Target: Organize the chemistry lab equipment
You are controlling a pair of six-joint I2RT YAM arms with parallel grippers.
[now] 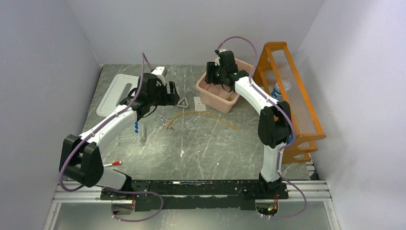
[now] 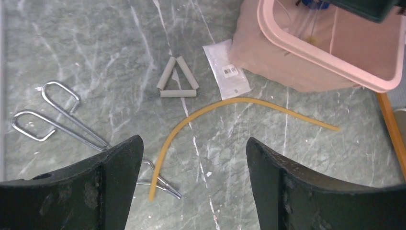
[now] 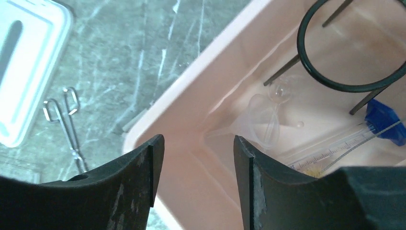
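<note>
My left gripper (image 1: pixel 173 96) (image 2: pixel 194 158) is open and empty, above the table just left of the white triangle (image 1: pixel 183 102) (image 2: pixel 177 79). The amber tubing (image 1: pixel 206 113) (image 2: pixel 230 103) curves across the table below it, one end lying over the metal tongs (image 1: pixel 165 120) (image 2: pixel 57 122). My right gripper (image 1: pixel 218 81) (image 3: pixel 196 163) is open and empty over the near-left corner of the pink bin (image 1: pixel 210 100) (image 3: pixel 230 81). In the bin lie the black wire ring (image 3: pixel 349 48), a blue-capped tube (image 3: pixel 383 127) and a clear glass piece (image 3: pixel 268 120). More blue-capped tubes (image 1: pixel 136 128) stand at the left.
A small plastic bag (image 2: pixel 226 69) lies beside the bin (image 2: pixel 325 60). A white tray (image 1: pixel 117 93) (image 3: pixel 24 62) sits at the back left. The orange wooden shelf (image 1: pixel 287 96) stands along the right. A red-capped marker (image 1: pixel 111 164) lies near the left arm's base.
</note>
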